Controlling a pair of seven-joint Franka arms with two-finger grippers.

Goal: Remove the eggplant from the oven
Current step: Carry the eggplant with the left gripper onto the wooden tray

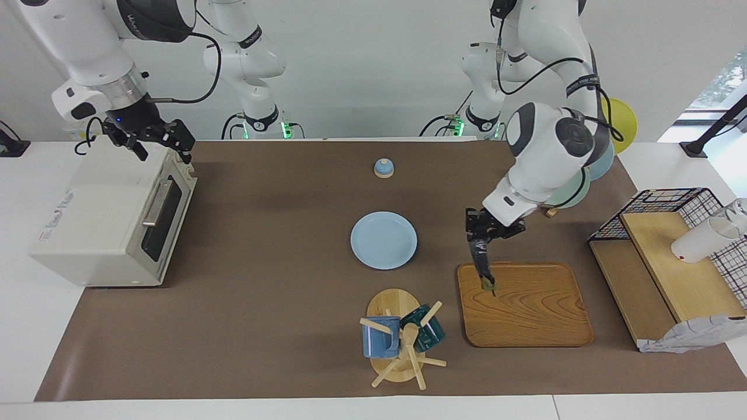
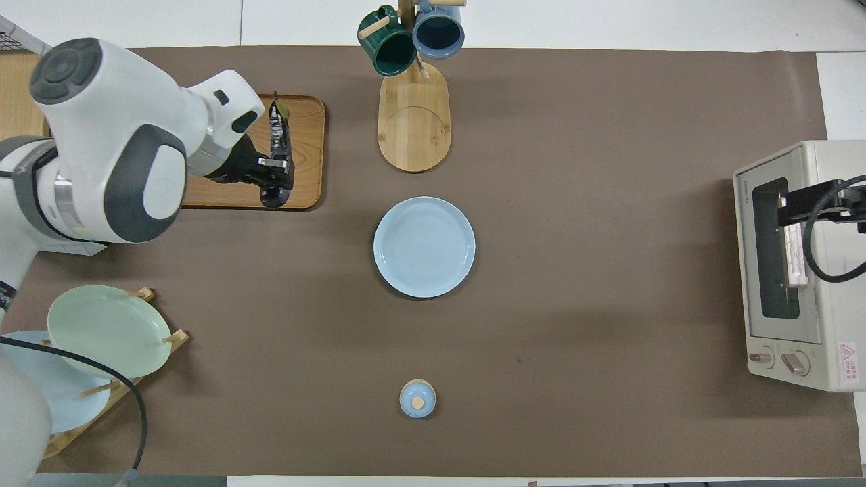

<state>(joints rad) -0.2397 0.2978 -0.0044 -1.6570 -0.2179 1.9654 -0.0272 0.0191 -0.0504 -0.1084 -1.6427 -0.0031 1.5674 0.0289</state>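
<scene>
The eggplant, slender and dark, is held about level, stem tip away from the robots, in my left gripper, which is shut on its thick end. It is over the edge of the wooden tray that is nearest the robots. In the overhead view the eggplant and the left gripper are over the tray's corner. The off-white oven stands at the right arm's end of the table with its dark glass door shut; it also shows in the overhead view. My right gripper is open and empty, raised over the oven's top front edge.
A light blue plate lies at mid-table. A mug tree with two mugs stands farther from the robots than the plate. A small blue lid lies nearer to them. A plate rack and a wire shelf stand at the left arm's end.
</scene>
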